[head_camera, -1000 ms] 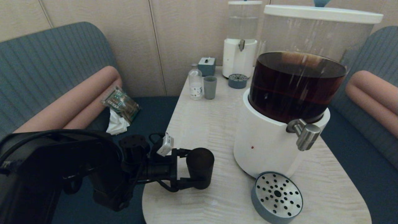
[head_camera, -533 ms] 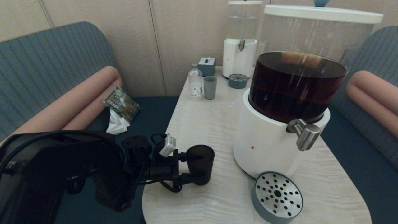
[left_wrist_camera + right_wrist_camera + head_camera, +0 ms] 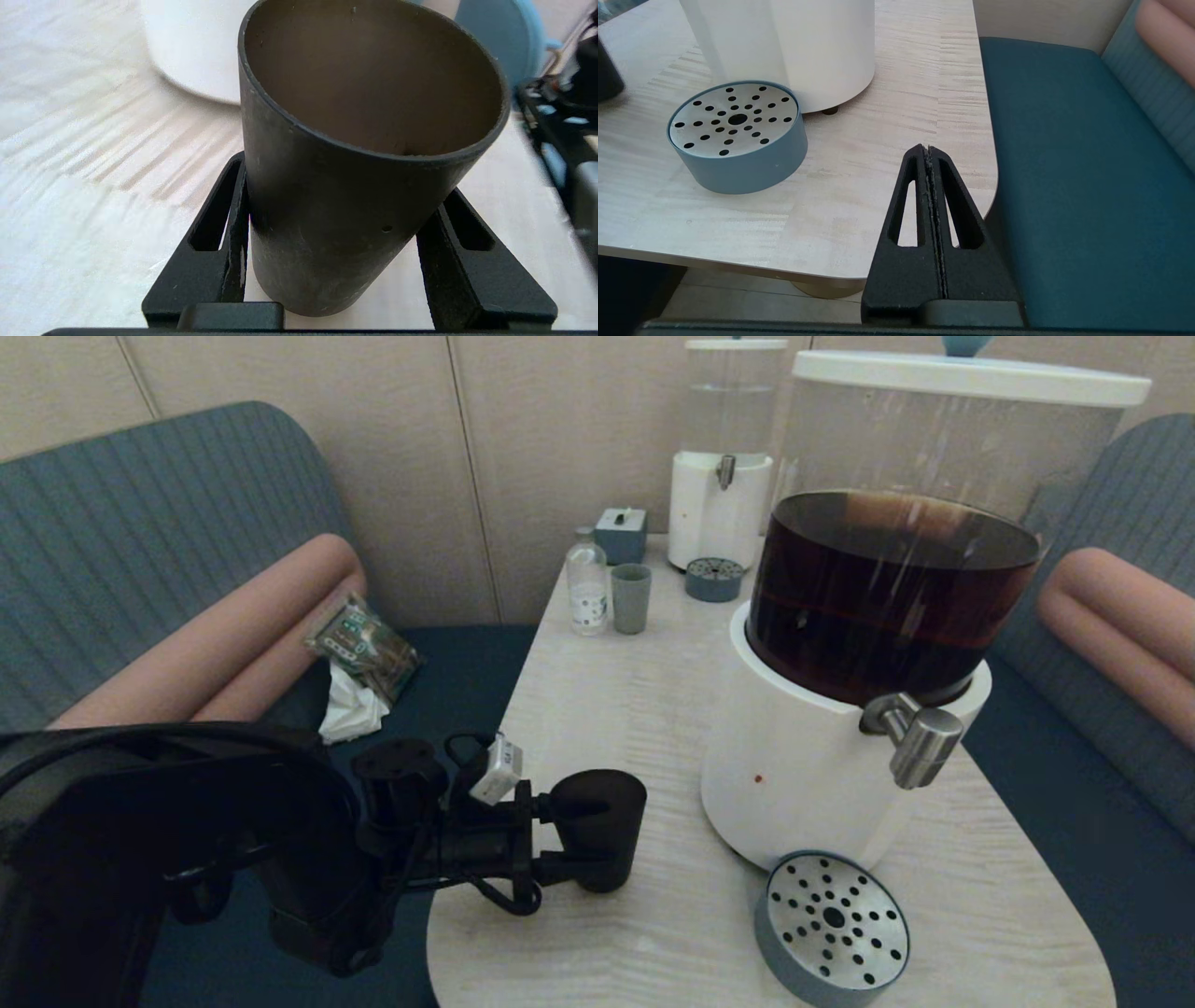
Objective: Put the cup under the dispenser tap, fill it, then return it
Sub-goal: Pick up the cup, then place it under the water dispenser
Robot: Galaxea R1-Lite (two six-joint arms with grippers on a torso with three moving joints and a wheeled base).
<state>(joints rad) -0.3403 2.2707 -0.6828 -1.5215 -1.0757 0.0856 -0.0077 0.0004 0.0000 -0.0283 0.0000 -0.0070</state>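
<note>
Table; left wrist view alone: cup empty inside

Black left arm, apparently looped cables.

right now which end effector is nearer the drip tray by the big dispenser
Right. The right end effector hangs shut off the table's near corner, just beside the drip tray. The left end effector grips the cup farther away, across the dispenser's base.

Bare table lies open left of the dispenser.
</note>
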